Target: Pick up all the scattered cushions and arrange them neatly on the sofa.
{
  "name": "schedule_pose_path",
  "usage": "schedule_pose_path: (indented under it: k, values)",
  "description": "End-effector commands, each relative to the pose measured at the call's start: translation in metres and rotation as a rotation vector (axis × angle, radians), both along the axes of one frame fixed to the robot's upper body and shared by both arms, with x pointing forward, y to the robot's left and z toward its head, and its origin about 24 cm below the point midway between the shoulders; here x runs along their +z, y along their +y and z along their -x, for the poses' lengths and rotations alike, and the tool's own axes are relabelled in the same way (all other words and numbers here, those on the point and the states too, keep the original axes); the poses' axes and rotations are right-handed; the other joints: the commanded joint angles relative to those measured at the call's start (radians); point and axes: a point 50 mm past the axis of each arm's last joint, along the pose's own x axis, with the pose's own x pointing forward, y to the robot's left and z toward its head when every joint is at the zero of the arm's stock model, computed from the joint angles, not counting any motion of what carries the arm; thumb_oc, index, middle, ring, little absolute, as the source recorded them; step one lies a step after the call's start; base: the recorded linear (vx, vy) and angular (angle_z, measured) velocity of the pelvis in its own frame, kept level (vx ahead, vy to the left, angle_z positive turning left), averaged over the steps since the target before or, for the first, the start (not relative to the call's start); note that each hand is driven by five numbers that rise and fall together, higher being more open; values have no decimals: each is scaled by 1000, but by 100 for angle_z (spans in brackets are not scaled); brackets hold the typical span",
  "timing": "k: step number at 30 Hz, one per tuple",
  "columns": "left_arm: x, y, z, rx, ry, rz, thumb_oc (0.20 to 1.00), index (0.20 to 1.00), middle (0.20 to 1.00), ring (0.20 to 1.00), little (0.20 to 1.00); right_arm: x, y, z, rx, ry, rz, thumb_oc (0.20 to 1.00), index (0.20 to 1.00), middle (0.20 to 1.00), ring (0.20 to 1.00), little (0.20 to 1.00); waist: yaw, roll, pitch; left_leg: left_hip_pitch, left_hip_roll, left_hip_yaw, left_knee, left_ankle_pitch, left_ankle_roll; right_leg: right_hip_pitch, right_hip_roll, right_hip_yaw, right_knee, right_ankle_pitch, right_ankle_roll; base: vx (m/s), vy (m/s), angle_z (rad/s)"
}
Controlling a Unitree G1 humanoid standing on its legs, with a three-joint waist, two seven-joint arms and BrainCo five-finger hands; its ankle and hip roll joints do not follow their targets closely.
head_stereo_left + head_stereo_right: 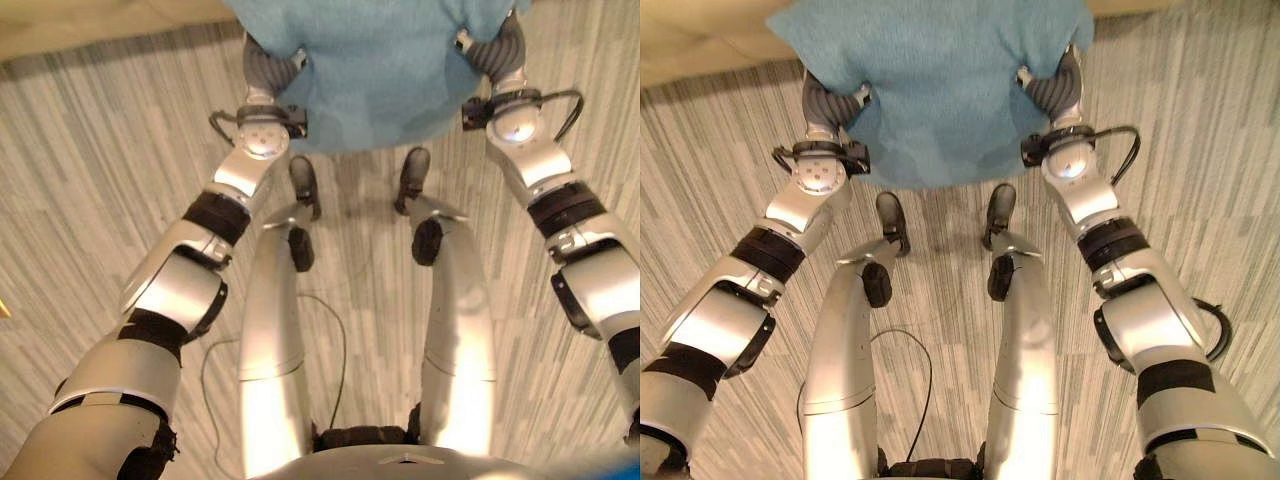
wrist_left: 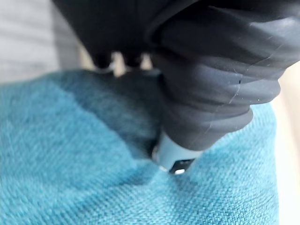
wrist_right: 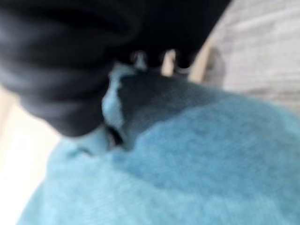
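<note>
From the head views, a blue cushion (image 1: 935, 85) hung between the two hands, above the striped grey floor (image 1: 1200, 150). The left hand (image 1: 830, 103) sat against one side edge of the cushion and the right hand (image 1: 1055, 88) against the opposite side, each showing its dark ribbed cover, with the fingers hidden behind the fabric. Beyond the cushion, past both hands, a pale beige surface (image 1: 700, 45) ran along the far edge; whether it was the sofa could not be told.

The wrist views showed what the head views did not. In the left wrist view, the thumb (image 2: 174, 158) of the left hand pressed into the teal weave and dented it, with the dark cover close above and the cushion spreading out past the hand. The fingers lay on the cushion's hidden side, so the grip read as a pinch between thumb and fingers. In the right wrist view, the right hand's dark cover lay over the cushion, and the fabric bunched beside it; the fingers themselves could not be made out there.

Both arms reached forward and slightly inward, wrists level with each other.
</note>
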Motion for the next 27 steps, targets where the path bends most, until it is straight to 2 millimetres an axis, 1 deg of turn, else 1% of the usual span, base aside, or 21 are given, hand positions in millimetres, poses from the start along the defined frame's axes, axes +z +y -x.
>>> schedule_pose_path:
  k: [1, 2, 4, 5, 6, 7, 8, 9, 10, 13, 14, 15, 16, 17, 19, 20, 21, 22, 23, 25, 27]
  values:
    - [30, -44, 23, -227, -238, 51, 200, 200, 200, 200, 200, 27, 50, 24, 280, -216, -25, 200, 200, 200, 200, 200, -13, 54, -126, -4, -16, -81, -36, 2, -45, 37, 20, 17, 8, -48, 112, -40, -24, 13]
    - [22, -47, 26, -250, -225, 62, 200, 200, 200, 200, 200, 21, 53, 26, 293, -209, -4, 200, 200, 200, 200, 200, -11, 52, -133, 41, -13, -82, -74, 7, -49, 84, 18, 13, -26, -46, 113, -46, -11, 11]
    - [12, -45, 29, -252, -210, 49, 200, 200, 200, 200, 200, 11, 50, 28, 285, -191, 11, 200, 200, 200, 200, 200, -9, 53, -136, 111, -17, -88, -120, 18, -53, 158, 15, -4, -65, -41, 115, -41, -9, 7]
    - [7, -45, 32, -255, -208, 44, 200, 200, 200, 200, 200, 1, 48, 29, 282, -172, -13, 200, 200, 200, 200, 200, -7, 51, -144, 150, -16, -93, -151, 22, -54, 196, 14, -9, -88, -40, 116, -30, -25, 6]
    - [-5, -43, 34, -249, -184, 37, 200, 200, 200, 200, 200, -10, 47, 32, 278, -152, -12, 200, 200, 200, 200, 200, -3, 46, -151, 228, -13, -97, -198, 32, -61, 283, 10, -20, -138, -35, 117, -17, -15, 11]
    - [-6, -43, 34, -249, -183, 37, 200, 200, 200, 200, 200, -11, 47, 32, 278, -150, -13, 200, 200, 200, 200, 200, -3, 46, -148, 235, -13, -97, -202, 33, -61, 290, 10, -21, -142, -34, 117, -7, -26, 15]
    - [-13, -43, 36, -254, -166, 40, 200, 200, 200, 200, 200, -19, 48, 34, 286, -135, -25, 200, 200, 200, 200, 200, -1, 44, -156, 275, -13, -100, -229, 36, -60, 329, 9, -24, -161, -30, 119, 32, -15, 14]
    - [-23, -42, 37, -252, -141, 30, 200, 200, 200, 200, 200, -28, 46, 36, 276, -116, 0, 200, 200, 200, 200, 200, 1, 42, -158, 317, -16, -101, -251, 42, -62, 373, 5, -32, -188, -26, 120, -16, -10, 9]
    - [-28, -39, 40, -255, -130, 29, 200, 200, 200, 200, 200, -32, 45, 39, 275, -114, 46, 200, 200, 200, 200, 200, 5, 40, -162, 362, -17, -102, -299, 80, -56, 419, 6, -43, -233, 6, 113, -2, -2, 7]
    - [-53, -37, 51, -265, -81, 27, 200, 200, 200, 200, 200, -62, 40, 46, 260, -41, 78, 200, 200, 200, 200, 200, 17, 32, -173, 544, -28, -105, -393, 94, -59, 604, 3, -75, -329, 17, 120, 83, 2, 11]
    - [-62, -35, 54, -266, -57, 16, 200, 200, 200, 200, 200, -69, 38, 49, 259, -26, 97, 200, 200, 200, 200, 200, 19, 29, -176, 599, -31, -107, -413, 96, -59, 664, 5, -86, -358, 19, 121, 145, 13, 22]
    - [-71, -32, 58, -265, -36, 19, 200, 200, 200, 200, 200, -80, 38, 54, 270, 4, 83, 200, 200, 200, 200, 200, 21, 26, -181, 659, -31, -104, -440, 98, -60, 726, 6, -98, -388, 21, 123, 102, 0, 20]
    - [-71, -32, 58, -265, -36, 19, 200, 200, 200, 200, 200, -80, 38, 54, 270, 5, 83, 200, 200, 200, 200, 200, 21, 26, -178, 665, -31, -104, -443, 98, -61, 732, 6, -99, -391, 22, 123, 170, 16, 14]
    - [-90, -30, 65, -263, 18, 42, 200, 200, 200, 200, 200, -104, 39, 60, 277, 78, 70, 200, 200, 200, 200, 200, 27, 19, -195, 781, -34, -104, -495, 105, -62, 857, 9, -117, -461, 32, 129, 172, 26, 9]
    - [-103, -25, 73, -258, 51, 52, 200, 200, 200, 200, 200, -114, 42, 68, 305, 107, 44, 200, 200, 200, 200, 200, 32, 12, -210, 878, -35, -94, -532, 98, -65, 958, 15, -129, -508, 36, 135, 160, 39, 9]
    - [-103, -25, 73, -258, 51, 52, 200, 200, 200, 200, 200, -114, 41, 68, 305, 107, 44, 200, 200, 200, 200, 200, 31, 13, -210, 879, -35, -95, -537, 103, -65, 960, 16, -130, -514, 41, 135, 147, 79, 11]
    - [-116, -20, 80, -259, 91, 50, 200, 200, 200, 200, 200, -125, 42, 73, 314, 139, 23, 200, 200, 200, 200, 200, 34, 8, -229, 962, -38, -84, -563, 94, -66, 1047, 19, -136, -560, 49, 143, 94, 61, 6]
    - [-116, -20, 80, -259, 91, 50, 200, 200, 200, 200, 200, -124, 42, 73, 314, 139, 23, 200, 200, 200, 200, 200, 33, 8, -230, 962, -38, -85, -567, 98, -66, 1047, 20, -137, -565, 53, 143, 198, 107, -1]
    - [-128, -18, 86, -260, 132, 53, 200, 200, 200, 200, 200, -136, 41, 78, 318, 177, 8, 200, 200, 200, 200, 200, 35, 2, -259, 1016, -43, -78, -585, 89, -67, 1111, 25, -139, -612, 61, 150, 137, 91, -4]
    - [-139, -16, 92, -258, 171, 72, 200, 200, 200, 200, 200, -144, 40, 83, 320, 205, -14, 200, 200, 200, 200, 200, 41, -4, -278, 1081, -50, -70, -612, 81, -69, 1184, 27, -143, -669, 79, 160, 164, 115, -11]
    - [-149, -13, 96, -249, 208, 82, 200, 200, 200, 200, 200, -152, 38, 87, 312, 230, -17, 200, 200, 200, 200, 200, 47, -9, -299, 1128, -56, -60, -630, 73, -68, 1231, 26, -148, -698, 90, 170, 136, 127, -13]
